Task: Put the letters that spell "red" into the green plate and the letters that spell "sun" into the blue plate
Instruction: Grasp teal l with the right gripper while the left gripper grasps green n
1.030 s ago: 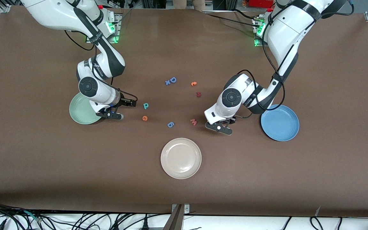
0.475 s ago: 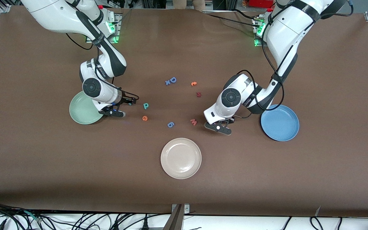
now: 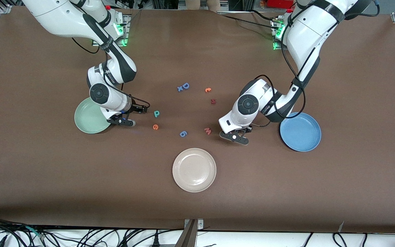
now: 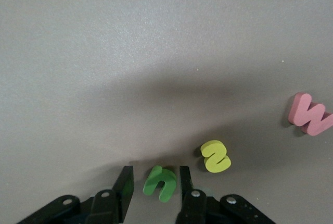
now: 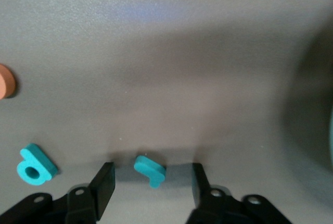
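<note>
Both grippers are held low over the brown table (image 3: 286, 192). Left gripper (image 4: 154, 188): its fingers (image 4: 124, 182) are set either side of the olive-green "n" (image 4: 160, 183), close to its edges, though it cannot be told whether the letter is actually pinched. A yellow "s" (image 4: 216, 156) is seen just beside that gripper, and a pink letter (image 4: 310, 114) lies well apart from it. In the front view this gripper (image 3: 236, 136) is placed between the pink letter (image 3: 207, 130) and the blue plate (image 3: 300, 132).

Right gripper (image 5: 151, 182): its fingers (image 5: 104, 181) are spread, with clear gaps, around the thin teal "r" (image 5: 150, 170). The teal "d" (image 5: 36, 164) is seen near it and the orange "e" (image 5: 6, 81) farther off. In the front view this gripper (image 3: 123, 121) is placed just beside the green plate (image 3: 89, 120).
</note>
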{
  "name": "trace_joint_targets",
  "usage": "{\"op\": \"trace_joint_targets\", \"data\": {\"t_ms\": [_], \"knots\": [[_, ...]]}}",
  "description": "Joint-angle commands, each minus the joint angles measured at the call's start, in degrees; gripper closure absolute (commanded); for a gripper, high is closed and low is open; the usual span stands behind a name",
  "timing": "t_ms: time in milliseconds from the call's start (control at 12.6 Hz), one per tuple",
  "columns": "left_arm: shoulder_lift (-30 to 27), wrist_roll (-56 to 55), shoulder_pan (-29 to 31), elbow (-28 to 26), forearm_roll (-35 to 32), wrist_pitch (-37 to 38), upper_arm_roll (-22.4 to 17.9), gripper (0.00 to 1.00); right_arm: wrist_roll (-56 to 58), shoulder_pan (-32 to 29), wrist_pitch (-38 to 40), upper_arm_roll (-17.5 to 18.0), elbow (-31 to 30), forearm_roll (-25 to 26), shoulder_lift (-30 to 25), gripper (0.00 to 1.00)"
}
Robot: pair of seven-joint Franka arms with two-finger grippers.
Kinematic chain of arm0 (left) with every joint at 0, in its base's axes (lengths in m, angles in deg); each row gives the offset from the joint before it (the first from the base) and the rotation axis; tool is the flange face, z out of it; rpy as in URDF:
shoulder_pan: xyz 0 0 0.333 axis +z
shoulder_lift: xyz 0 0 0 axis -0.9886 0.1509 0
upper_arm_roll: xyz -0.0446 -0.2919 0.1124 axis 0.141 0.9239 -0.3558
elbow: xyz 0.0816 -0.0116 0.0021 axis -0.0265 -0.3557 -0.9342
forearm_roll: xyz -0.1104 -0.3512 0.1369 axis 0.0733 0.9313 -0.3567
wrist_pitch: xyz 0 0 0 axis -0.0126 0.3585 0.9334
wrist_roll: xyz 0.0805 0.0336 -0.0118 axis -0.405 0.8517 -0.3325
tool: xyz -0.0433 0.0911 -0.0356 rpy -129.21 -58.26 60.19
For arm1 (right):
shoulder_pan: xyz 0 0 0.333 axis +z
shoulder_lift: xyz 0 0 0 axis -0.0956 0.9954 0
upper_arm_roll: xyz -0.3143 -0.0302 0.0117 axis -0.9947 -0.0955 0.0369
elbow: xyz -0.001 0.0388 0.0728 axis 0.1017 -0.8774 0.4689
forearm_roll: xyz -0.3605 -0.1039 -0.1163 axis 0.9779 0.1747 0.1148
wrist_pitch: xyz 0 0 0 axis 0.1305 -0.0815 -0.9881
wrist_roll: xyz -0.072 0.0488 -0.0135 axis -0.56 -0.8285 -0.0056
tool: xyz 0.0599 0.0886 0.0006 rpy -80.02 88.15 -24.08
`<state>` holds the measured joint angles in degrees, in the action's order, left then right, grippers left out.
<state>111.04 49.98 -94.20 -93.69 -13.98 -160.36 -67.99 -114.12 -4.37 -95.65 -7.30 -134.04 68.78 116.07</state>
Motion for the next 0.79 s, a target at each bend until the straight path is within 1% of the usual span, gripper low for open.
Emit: {"op": "trace_joint_targets", "data": {"t_ms": [0, 79, 238, 317, 396, 555, 634, 713], "knots": [[0.4, -0.1, -0.3, -0.3, -1.6, 0.3, 0.2, 0.57, 0.1, 0.2, -1.6, 0.1, -0.5, 0.3, 0.5, 0.33], [0.4, -0.1, -0.6, -0.2, -1.6, 0.3, 0.2, 0.57, 0.1, 0.1, -1.6, 0.1, -0.5, 0.3, 0.6, 0.45], [0.4, -0.1, -0.6, -0.3, -1.6, 0.3, 0.2, 0.56, 0.1, 0.1, -1.4, 0.1, -0.5, 0.3, 0.6, 0.47], [0.4, -0.2, -0.6, -0.3, -1.6, 0.3, 0.2, 0.56, 0.1, 0.1, -1.4, 0.1, -0.5, 0.3, 0.6, 0.55], [0.4, -0.2, -0.6, -0.3, -1.6, 0.3, 0.2, 0.56, 0.1, 0.1, -1.4, 0.1, -0.7, 0.3, 0.5, 0.59], [0.4, -0.1, -0.6, -0.5, -1.6, 0.3, 0.2, 0.57, 0.1, 0.1, -1.4, 0.1, -0.7, 0.3, 0.5, 0.69], [0.4, -0.1, -0.6, -0.6, -1.7, 0.3, 0.1, 0.61, 0.1, 0.1, -1.4, 0.1, -0.7, 0.3, 0.5, 0.7], [0.4, -0.1, -0.5, -0.8, -1.7, 0.3, 0.2, 0.74, 0.1, 0.1, -1.4, 0.1, -0.7, 0.3, 0.4, 0.78]]}}
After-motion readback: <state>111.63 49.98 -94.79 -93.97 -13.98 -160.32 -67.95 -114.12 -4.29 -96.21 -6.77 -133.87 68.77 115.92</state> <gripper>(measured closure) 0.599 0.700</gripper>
